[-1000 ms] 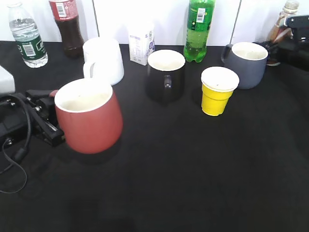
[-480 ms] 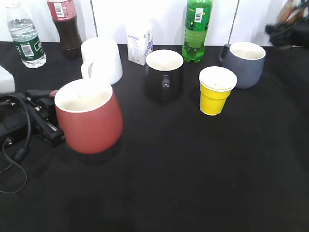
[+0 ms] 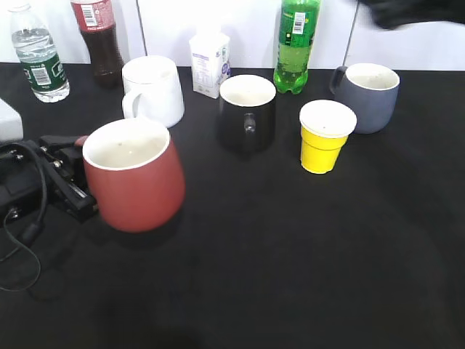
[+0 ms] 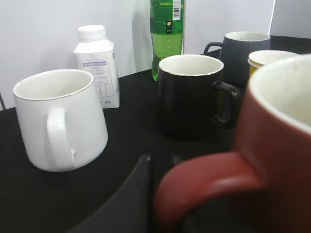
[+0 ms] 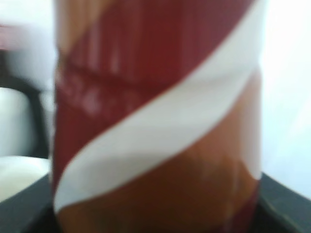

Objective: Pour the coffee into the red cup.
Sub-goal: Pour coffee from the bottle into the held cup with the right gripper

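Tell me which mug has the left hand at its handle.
The red mug, nearest the camera; the white, black and grey mugs stand free behind.

The red cup stands upright, tilted slightly, in front of the white mug, its white inside showing, loop handle turned left. The coffee bottle shows only as a blurred brown-red-white label filling the right wrist view

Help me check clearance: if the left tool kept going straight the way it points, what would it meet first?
The red cup: its handle already sits right at the left tool. Beyond the red cup, roughly on that line, stands the black mug.
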